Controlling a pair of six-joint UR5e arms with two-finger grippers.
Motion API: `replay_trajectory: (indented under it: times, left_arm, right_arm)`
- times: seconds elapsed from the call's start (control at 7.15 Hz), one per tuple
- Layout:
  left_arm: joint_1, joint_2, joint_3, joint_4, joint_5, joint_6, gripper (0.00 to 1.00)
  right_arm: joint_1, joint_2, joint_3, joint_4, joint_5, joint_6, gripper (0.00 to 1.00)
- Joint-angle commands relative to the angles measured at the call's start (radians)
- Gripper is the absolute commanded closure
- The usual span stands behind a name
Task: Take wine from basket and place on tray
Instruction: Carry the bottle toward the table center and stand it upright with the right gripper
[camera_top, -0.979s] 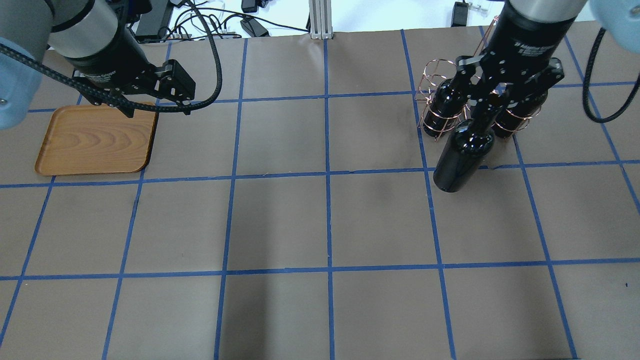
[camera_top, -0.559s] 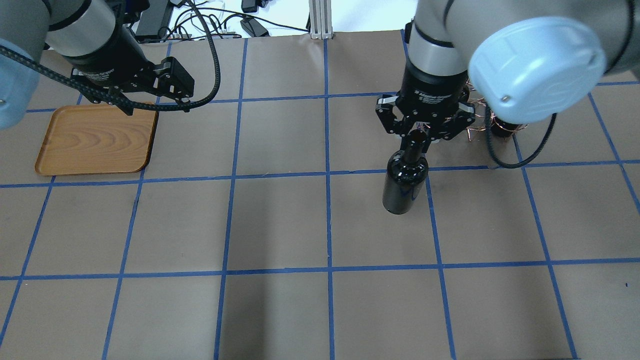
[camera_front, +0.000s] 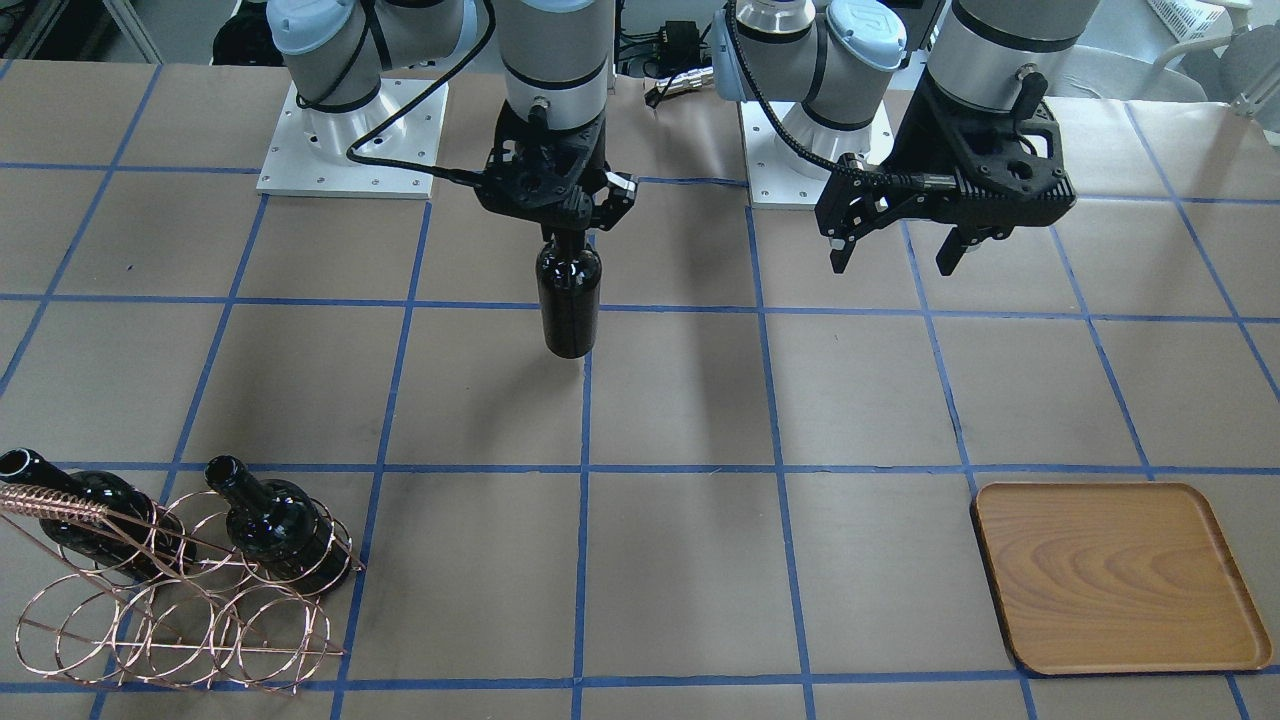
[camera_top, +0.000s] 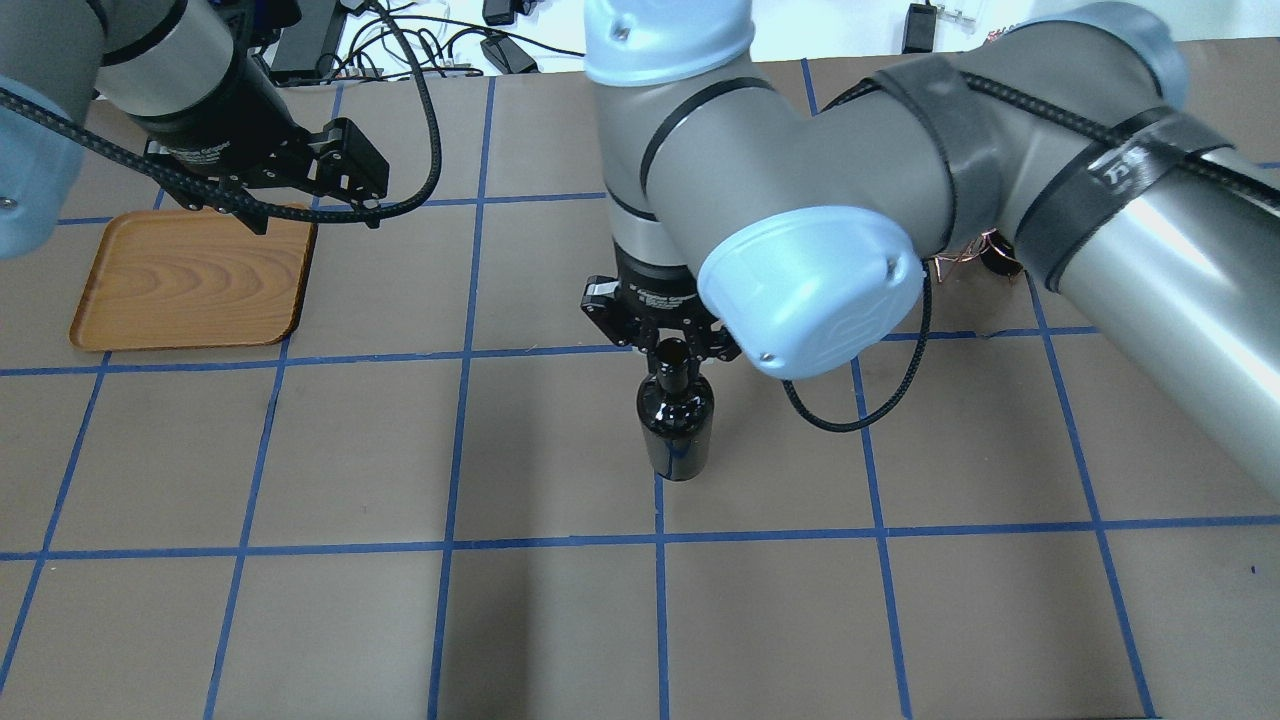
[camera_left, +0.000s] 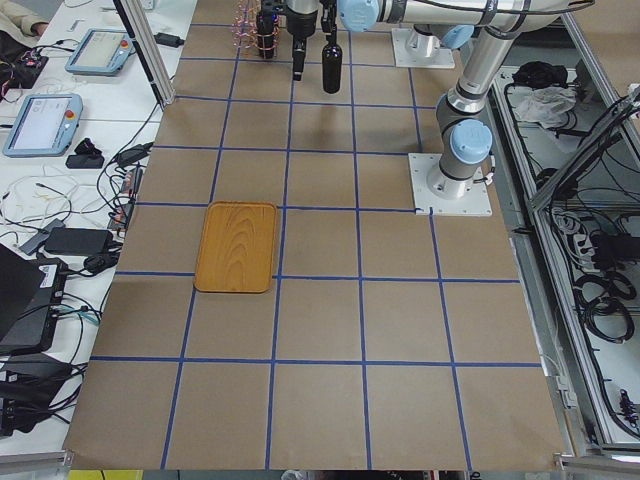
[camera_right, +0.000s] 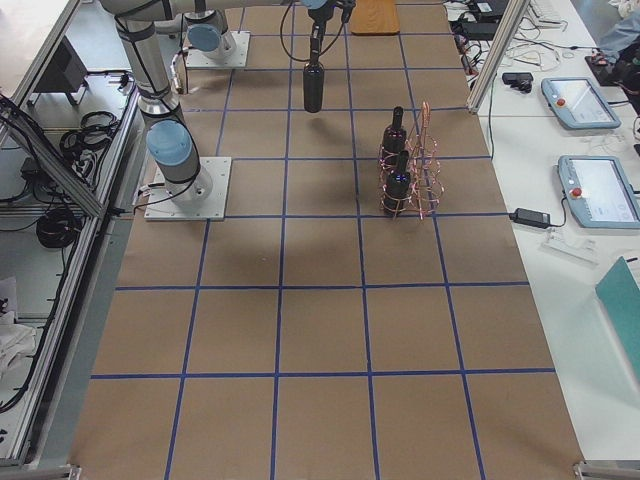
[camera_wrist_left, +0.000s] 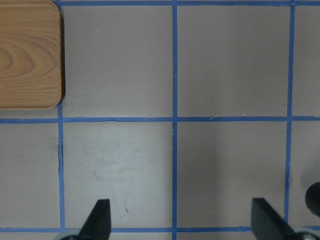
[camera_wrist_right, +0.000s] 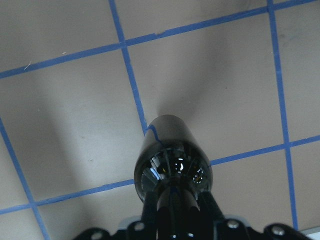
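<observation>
You see the glossy black wine bottle (camera_front: 568, 300) hanging upright, neck clamped in the right gripper (camera_front: 562, 236), mid-table. The copper wire basket (camera_front: 180, 620) holds two more bottles (camera_front: 275, 525); the wooden tray (camera_front: 1115, 575) lies well apart.

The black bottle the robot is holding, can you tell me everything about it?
The wine bottle is glossy black glass with a round body, sloped shoulders, a short neck and no label I can see. It hangs upright, bottom down, above the middle of the brown table, not resting on it. Only the right gripper touches it, shut on its neck from above. It is away from the basket and the tray.
</observation>
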Motion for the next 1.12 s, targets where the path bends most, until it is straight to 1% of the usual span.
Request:
replay_trajectory:
  times: [0.0,0.42,0.7,0.84,0.98]
  left_arm:
    - [0.004,0.007,-0.002,-0.008,0.011,0.008,0.00]
    - [0.025,0.007,-0.002,-0.015,0.010,0.087,0.00]
    - [0.022,0.010,-0.002,-0.015,0.008,0.088,0.00]
    - [0.022,0.013,-0.002,-0.032,0.008,0.088,0.00]
    - [0.022,0.015,-0.002,-0.034,0.010,0.086,0.00]
  right_arm:
    - [0.090,0.044,0.001,-0.034,0.025,0.091,0.96]
    - [0.117,0.052,-0.001,-0.079,0.026,0.113,0.96]
    - [0.141,0.060,-0.007,-0.082,0.031,0.156,0.96]
    - [0.149,0.061,-0.008,-0.097,0.057,0.188,0.96]
    - [0.150,0.067,-0.008,-0.100,0.060,0.190,0.96]
